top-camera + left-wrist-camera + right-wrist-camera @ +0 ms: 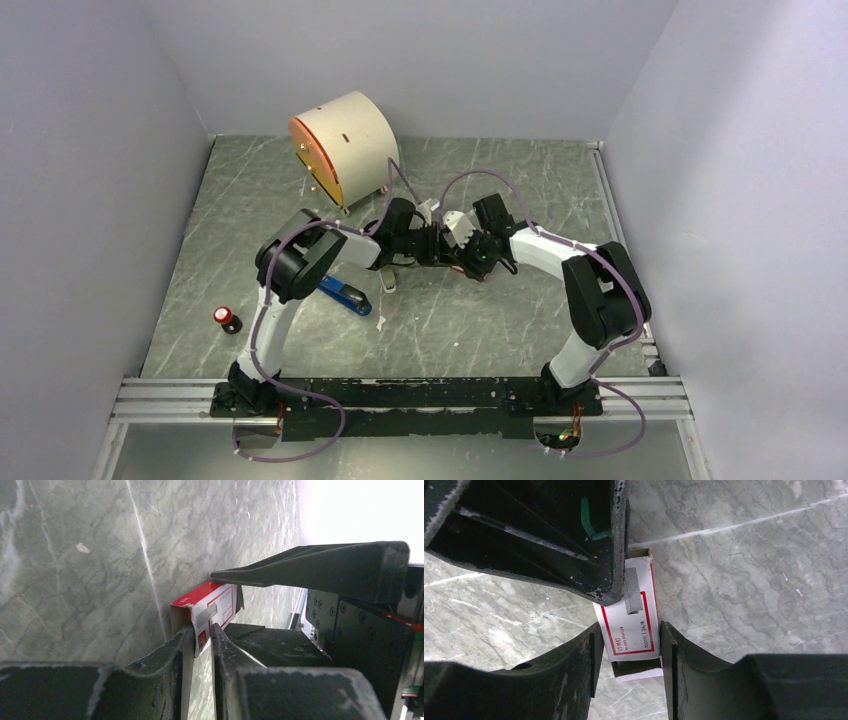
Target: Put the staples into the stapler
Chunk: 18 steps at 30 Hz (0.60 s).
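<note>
A small red-and-white staple box (636,615) hangs above the table between both grippers. My right gripper (630,632) is shut on its two long sides. My left gripper (202,632) is slightly open at the box's open end, with one finger (185,642) at the opening and the other on the printed face. The staples themselves do not show; only a grey printed picture of them is on the box. The blue stapler (345,296) lies on the table under my left arm, away from both grippers (455,243).
A large tan cylinder with an orange face (345,145) stands at the back. A small red-capped object (227,318) sits near the table's left edge. A small pale object (388,280) lies just right of the stapler.
</note>
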{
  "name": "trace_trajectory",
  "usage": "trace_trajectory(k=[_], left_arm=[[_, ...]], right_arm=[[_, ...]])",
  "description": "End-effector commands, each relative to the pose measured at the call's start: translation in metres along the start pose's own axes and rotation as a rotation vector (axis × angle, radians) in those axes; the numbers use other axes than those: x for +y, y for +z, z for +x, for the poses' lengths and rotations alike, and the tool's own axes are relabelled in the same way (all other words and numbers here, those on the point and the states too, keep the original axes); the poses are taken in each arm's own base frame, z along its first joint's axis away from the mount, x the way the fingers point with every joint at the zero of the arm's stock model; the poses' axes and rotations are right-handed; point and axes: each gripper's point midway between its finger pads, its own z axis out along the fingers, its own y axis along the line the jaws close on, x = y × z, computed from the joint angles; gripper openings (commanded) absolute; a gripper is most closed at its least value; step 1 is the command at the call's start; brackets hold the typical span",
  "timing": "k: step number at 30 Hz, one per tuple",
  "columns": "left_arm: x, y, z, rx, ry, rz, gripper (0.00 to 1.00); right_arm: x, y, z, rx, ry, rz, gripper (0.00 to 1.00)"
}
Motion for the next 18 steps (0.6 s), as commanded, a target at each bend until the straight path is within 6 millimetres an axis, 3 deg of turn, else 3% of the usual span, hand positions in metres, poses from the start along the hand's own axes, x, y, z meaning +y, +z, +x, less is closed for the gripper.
trace_trajectory(k=[1,7,9,12,16,18], left_arm=[[-0.016,0.003,0.015,0.051,0.002,0.114,0.24],[0.000,0.003,0.015,0.047,0.008,0.027,0.25],[0.004,0.003,0.013,0.037,0.015,-0.002,0.26],[0.011,0.000,0.010,0.025,0.023,-0.053,0.29],[0.018,-0.006,0.003,0.011,0.039,-0.116,0.39],[0.020,-0.009,0.001,0.005,0.043,-0.139,0.45]], right_arm=[[0.007,0.014,0.015,0.036,0.000,-0.029,0.48],[0.001,0.011,0.012,0.028,0.006,0.008,0.48],[-0.004,0.007,0.009,0.016,0.017,0.043,0.55],[-0.017,-0.008,0.006,0.024,0.091,0.133,0.73],[-0.029,-0.039,-0.022,-0.090,0.144,0.218,0.86],[-0.037,-0.055,-0.035,-0.145,0.166,0.261,0.88]])
